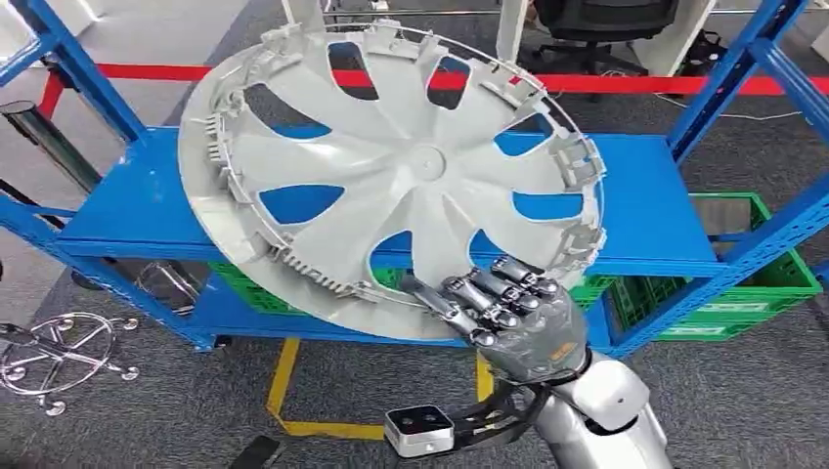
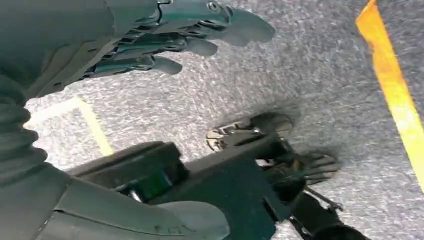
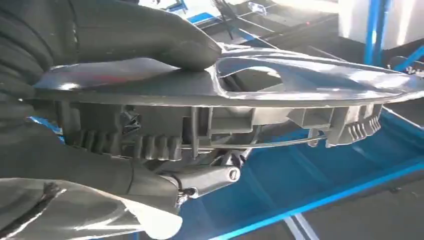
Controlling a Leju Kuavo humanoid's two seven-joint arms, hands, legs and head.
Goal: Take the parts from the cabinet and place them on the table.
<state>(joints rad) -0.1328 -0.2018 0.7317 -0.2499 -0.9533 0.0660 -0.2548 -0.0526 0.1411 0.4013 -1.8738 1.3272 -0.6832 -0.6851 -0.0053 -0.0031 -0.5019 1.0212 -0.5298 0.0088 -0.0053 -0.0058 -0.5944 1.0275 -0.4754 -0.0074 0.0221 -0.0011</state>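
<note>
Hubcap (image 1: 391,171) gripped by right robot hand (image 1: 508,313).

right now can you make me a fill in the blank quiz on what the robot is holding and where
1. The right hand grips the grey wheel cover by its ____ edge.
2. The wheel cover is held above a shelf coloured ____.
3. Under that shelf sit crates coloured ____.
4. The left hand hangs over the carpet holding ____.

Missing words: lower; blue; green; nothing
</note>
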